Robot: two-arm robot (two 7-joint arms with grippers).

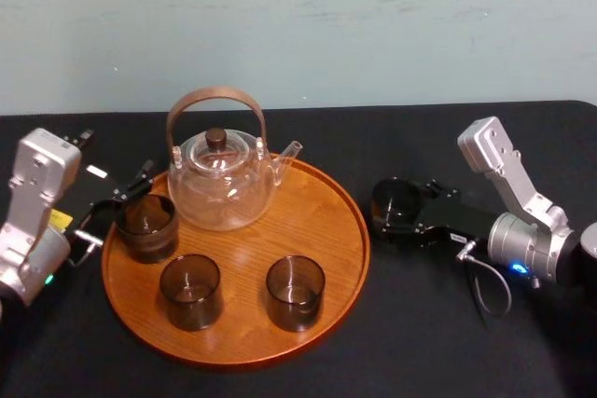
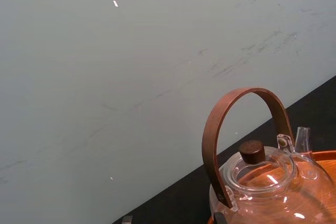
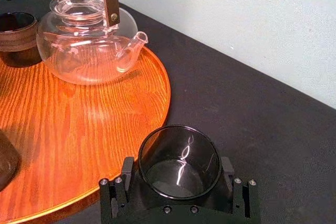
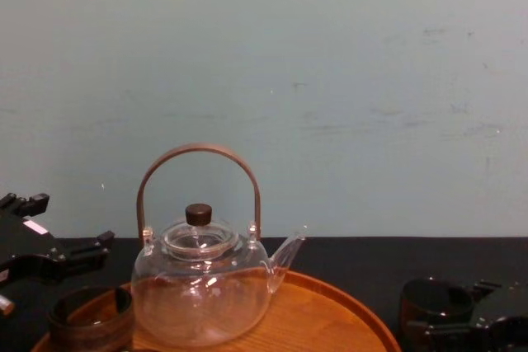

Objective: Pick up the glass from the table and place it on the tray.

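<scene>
The glass [image 3: 178,156] is low over the table [image 3: 252,114], just beside the right rim of the tray [image 3: 84,129]. The right gripper [image 3: 177,174] clamps its lower wall from both sides. The glass is probably light, slippery and breakable, so a gentle hold seems best. The left gripper [image 1: 131,195] rests at the tray's left edge.

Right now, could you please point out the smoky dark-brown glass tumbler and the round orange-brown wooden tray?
Smoky dark-brown glass tumbler [image 3: 178,161]: right wrist view, inner wall.
Round orange-brown wooden tray [image 1: 322,212]: head view, bare floor.
</scene>
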